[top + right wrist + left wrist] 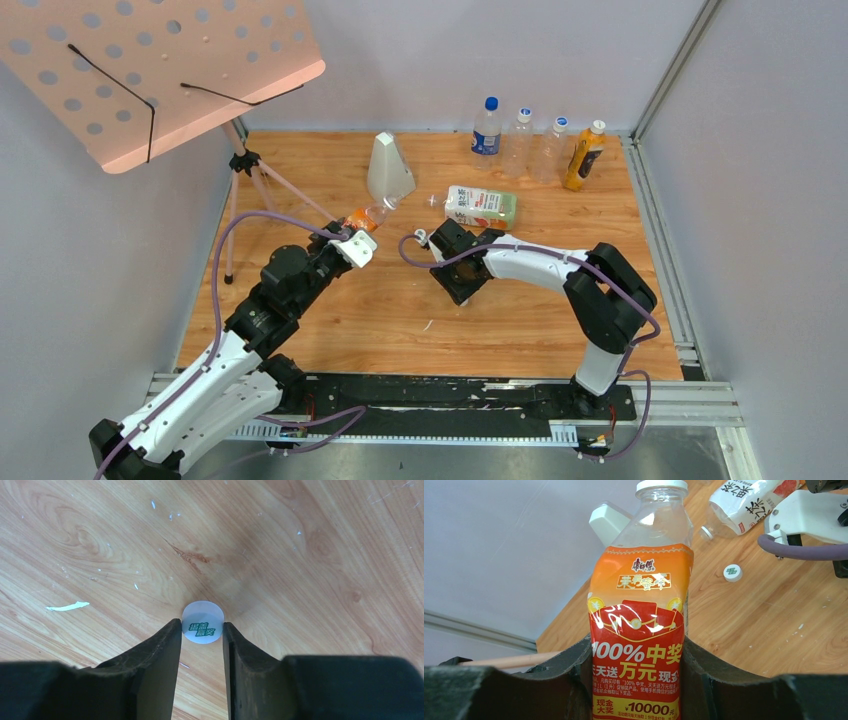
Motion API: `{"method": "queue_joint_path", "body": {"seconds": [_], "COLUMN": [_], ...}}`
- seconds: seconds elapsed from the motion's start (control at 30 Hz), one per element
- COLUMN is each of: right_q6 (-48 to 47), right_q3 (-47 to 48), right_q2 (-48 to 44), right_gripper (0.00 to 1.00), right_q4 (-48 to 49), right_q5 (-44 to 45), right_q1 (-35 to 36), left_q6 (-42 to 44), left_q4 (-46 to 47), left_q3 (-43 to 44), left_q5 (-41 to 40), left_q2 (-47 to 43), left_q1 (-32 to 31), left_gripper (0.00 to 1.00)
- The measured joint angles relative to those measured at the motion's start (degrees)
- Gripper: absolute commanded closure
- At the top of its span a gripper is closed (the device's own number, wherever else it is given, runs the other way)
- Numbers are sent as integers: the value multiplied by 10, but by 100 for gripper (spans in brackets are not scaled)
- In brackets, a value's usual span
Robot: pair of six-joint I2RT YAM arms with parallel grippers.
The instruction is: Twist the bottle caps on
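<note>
Where it lies flat on the wooden worktop (300, 555), a small round white plastic cap with green print (202, 622) sits between the narrow-set right fingers (155, 655). A small clear plastic orange-labelled bottle (639, 630), a white screw cap (661, 486) on its neck, is clamped by the left fingers (549, 680).

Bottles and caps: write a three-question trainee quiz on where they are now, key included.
1. True or false: the orange-labelled bottle in the left gripper has no cap on.
2. What sits between the fingertips of the right gripper? A) a blue cap B) a white cap with green print C) nothing
3. How is the large bottle positioned?
Key: 1 false, a white screw cap sits on its neck. 2 B. 3 On its side on the table.
</note>
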Motion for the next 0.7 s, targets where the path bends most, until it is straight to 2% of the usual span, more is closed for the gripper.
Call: {"method": "queue_joint_path", "body": {"seconds": [0.17,0.37,0.7], "right_q6": [-4,-5,-4], "right_q3": [0,0,0], "right_q2": [0,0,3], "right_gripper": [72,61,60], "right_q4": [0,0,0], "right_q5": [0,0,4], "right_q1": [3,3,8], "left_q6": [0,0,0], "left_q4": [0,0,0], "left_q3": [0,0,0], "left_q5": [0,2,2], "left_q2": [-1,-2,-2], "left_q1": [0,0,0], "left_gripper": [100,100,100]}}
